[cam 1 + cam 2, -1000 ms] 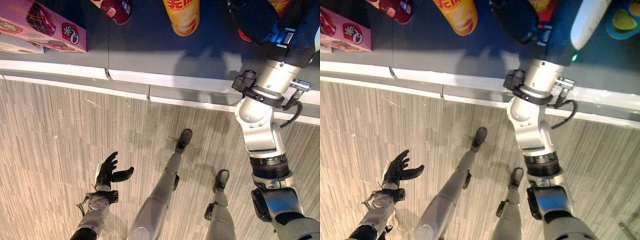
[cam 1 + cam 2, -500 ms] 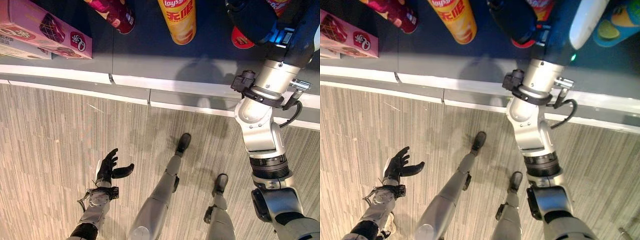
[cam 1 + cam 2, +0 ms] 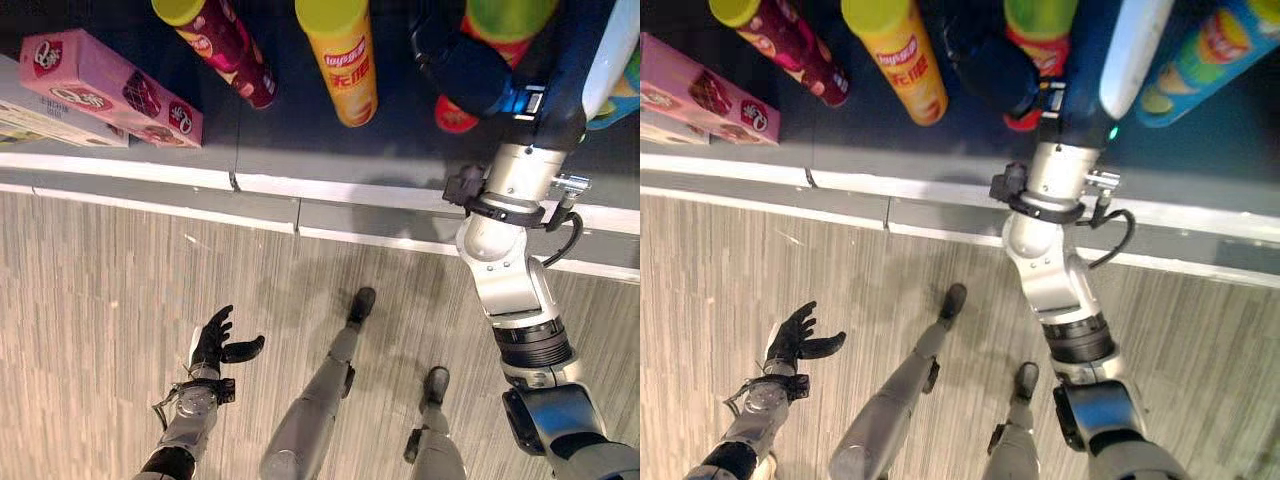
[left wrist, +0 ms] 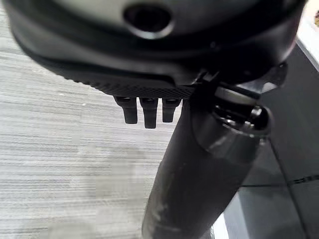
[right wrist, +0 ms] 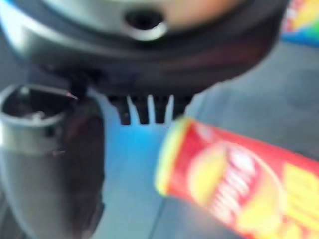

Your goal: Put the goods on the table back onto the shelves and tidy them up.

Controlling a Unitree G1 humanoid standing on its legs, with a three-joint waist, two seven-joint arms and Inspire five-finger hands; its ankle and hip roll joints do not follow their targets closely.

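Four chip cans stood on dark shelf (image 3: 300, 150): maroon can (image 3: 215, 50), yellow can (image 3: 340, 60), red can (image 3: 1038, 50), blue can (image 3: 1200, 60). Right robot hand (image 3: 990, 65) was open beside red can, not holding it. Left robot hand (image 3: 212, 342) hung low, fingers relaxed, well apart. Pink box (image 3: 110, 85) beyond maroon can.

arms: silver-grey, jointed | hands: dark, left hand (image 3: 213, 340), right hand (image 3: 470, 72) | thumbs: dark
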